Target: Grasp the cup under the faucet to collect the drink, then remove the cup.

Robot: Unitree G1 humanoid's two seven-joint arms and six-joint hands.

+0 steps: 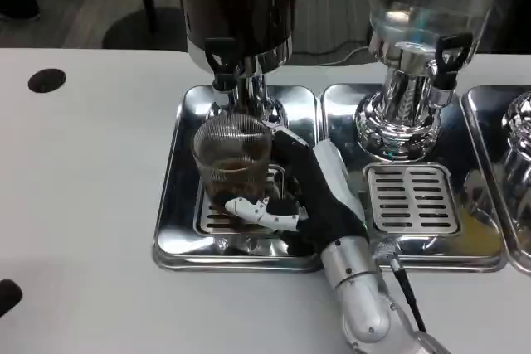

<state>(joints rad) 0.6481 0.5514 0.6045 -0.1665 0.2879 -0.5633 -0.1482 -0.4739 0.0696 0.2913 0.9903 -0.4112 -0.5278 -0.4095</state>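
Right hand (311, 196) wraps the cup (232, 159), fingers round its right side; cup sits on the left tray (170, 205) grate near the front edge, below the dark dispenser's faucet (222, 64), some brown drink inside; filling step, judging; next: lift clear, keeping it level.

The white counter (91, 205) runs wide, with a round black hole (47, 80) on its far left. Beyond its far edge lies grey floor (75, 14), where a dark round stand base (145, 31) sits under soft, even light.
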